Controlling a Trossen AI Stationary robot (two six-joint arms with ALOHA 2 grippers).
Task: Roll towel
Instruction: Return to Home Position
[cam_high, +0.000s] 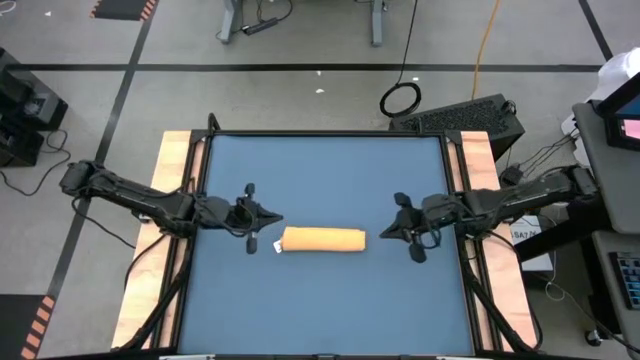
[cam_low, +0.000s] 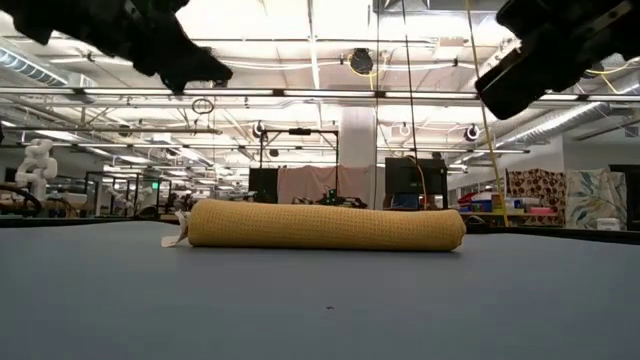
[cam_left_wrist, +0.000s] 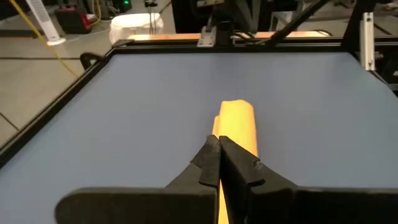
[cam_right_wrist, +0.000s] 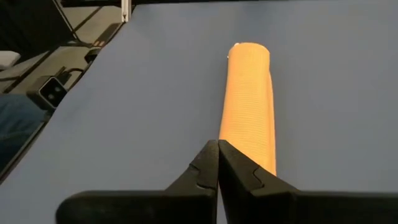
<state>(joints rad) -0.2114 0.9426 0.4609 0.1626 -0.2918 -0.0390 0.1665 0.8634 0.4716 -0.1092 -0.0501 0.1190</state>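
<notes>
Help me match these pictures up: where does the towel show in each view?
High view: towel rolled, table centre, between both grippers.
Low view: lying across the middle.
Left wrist view: beyond the shut fingers.
Right wrist view: lengthwise, beyond the shut fingers.
Shared landmark: the blue table top.

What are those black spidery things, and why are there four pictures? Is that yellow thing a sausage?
The black things are two robot arms, and each ends in a claw with two fingers. One picture looks straight down from above, one looks across the blue table from its surface, and two come from little cameras riding on the arms' wrists. The yellow thing is a towel, rolled into a neat tube and lying on the table. A small white tag sticks out at one end. The left claw sits off that end, the right claw off the other. Both claws are pinched shut and hold nothing. In the table-level picture they hang above the roll, not touching it.
</notes>
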